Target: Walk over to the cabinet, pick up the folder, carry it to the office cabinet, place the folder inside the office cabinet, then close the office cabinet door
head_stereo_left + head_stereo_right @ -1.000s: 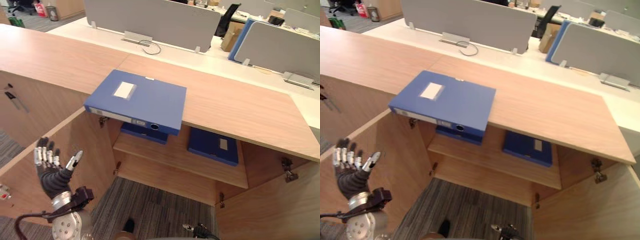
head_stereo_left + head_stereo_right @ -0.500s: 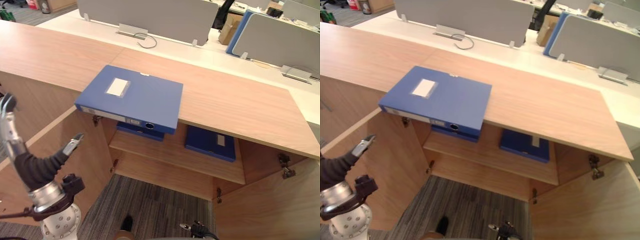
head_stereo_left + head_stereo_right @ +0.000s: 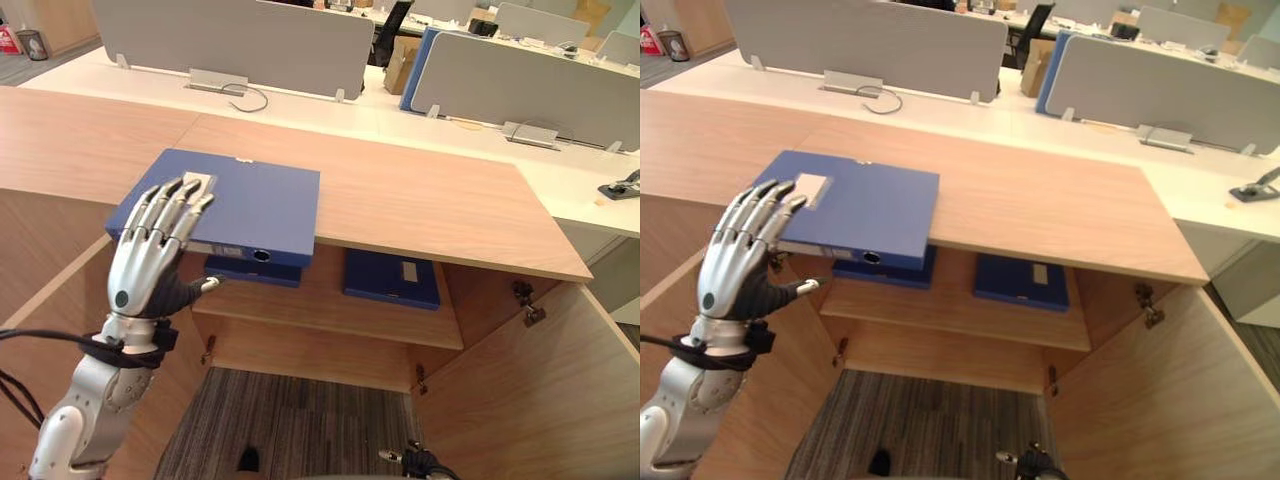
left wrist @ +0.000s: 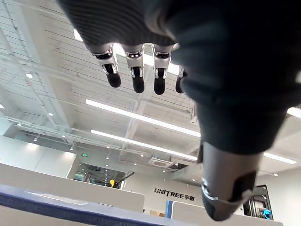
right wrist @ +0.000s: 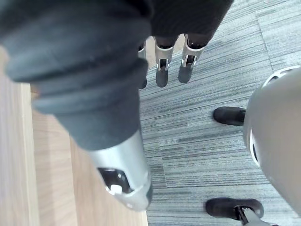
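Left hand (image 3: 140, 270) risen since earlier frame, fingers (image 3: 170, 210) straight and spread, holding nothing. Folder (image 3: 255, 200) lies under fingertips, overhanging tabletop (image 3: 430, 200) edge. Risk: a nudge from fingertips shoves it farther back or tips it off. Right hand (image 5: 161, 70) idle, fingers relaxed.

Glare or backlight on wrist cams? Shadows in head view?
Left wrist view: ceiling strip lights backlight the left hand. Right wrist view: right hand over evenly lit grey carpet. Left eye view: blue box folder lit; wooden shelf below shaded.
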Motion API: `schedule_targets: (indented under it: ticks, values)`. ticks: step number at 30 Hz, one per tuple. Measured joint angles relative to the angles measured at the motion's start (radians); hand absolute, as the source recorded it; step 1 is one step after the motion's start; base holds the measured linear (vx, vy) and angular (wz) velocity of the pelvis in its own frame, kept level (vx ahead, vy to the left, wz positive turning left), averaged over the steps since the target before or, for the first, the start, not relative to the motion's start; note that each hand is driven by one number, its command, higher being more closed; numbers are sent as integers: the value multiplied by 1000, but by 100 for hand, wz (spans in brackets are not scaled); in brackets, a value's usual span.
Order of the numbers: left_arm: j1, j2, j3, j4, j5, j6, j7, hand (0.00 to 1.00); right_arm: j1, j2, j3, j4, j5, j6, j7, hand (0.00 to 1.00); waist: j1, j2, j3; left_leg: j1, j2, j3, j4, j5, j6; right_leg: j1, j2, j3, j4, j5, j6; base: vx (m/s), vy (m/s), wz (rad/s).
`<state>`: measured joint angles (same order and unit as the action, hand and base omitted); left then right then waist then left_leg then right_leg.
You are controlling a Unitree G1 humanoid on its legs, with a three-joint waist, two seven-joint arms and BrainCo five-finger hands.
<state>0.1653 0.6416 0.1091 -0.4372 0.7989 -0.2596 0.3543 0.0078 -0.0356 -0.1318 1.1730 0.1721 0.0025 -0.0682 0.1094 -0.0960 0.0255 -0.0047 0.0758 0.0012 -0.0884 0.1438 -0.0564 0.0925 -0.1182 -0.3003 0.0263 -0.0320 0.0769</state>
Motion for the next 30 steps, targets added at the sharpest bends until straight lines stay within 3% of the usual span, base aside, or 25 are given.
schedule_targets:
  ticks: [5,17,30]
  values:
    - [-36,60,-56,51,31,-23,-15,0,11,-1,-43,0,-1,0,1,0,-2,13,-13,6,1,3,-2,0,-2,1,0,3,0,-3,-4,-17,3,-1]
    - [-139,120,-140,195,62,-31,-33,0,16,-1,-85,1,-16,0,2,0,-10,14,-38,22,7,13,-3,2,0,11,7,14,-2,0,-8,-1,-1,-2]
    - [-239,139,-170,412,101,10,-33,0,12,-3,-85,-6,-38,0,2,0,-35,21,-42,44,6,22,-3,-13,3,33,8,27,-24,-2,-11,6,-1,-3]
